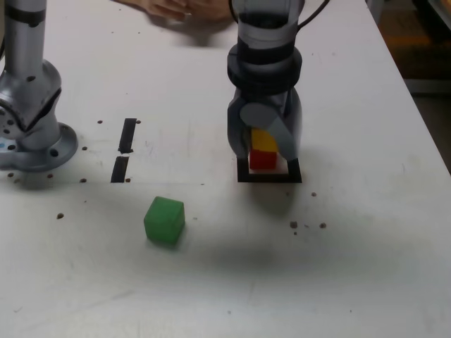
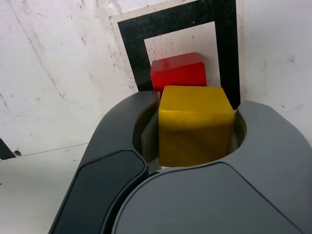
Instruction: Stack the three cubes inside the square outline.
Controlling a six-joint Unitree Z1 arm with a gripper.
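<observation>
My claw (image 2: 199,100) is closed on the yellow cube (image 2: 196,127), one finger to each side of it, with the cube's top and one side face exposed in the wrist view. The grip sits over the square outline (image 1: 270,178), a frame of black tape around a white centre.

The red cube (image 2: 179,71) is inside that outline, with white centre showing beside it and black tape beyond. The yellow cube overlaps it in both views, appearing directly above it in the exterior view; whether the two faces touch, I cannot tell. In the wrist view the yellow and red cubes are turned slightly differently from each other.

The green cube (image 1: 164,221) is outside the outline, alone on the white tabletop (image 1: 366,267), well apart from my claw and toward the exterior view's left. It is turned at an angle to the outline.

Two short black tape strips (image 1: 127,135) lie nearly end to end farther to the exterior view's left. Small dark marks are scattered over the surface. My grey arm (image 1: 264,67) reaches in from the top of that view. At the same edge a person's hand (image 1: 168,8) is partly in frame, details blurred.
</observation>
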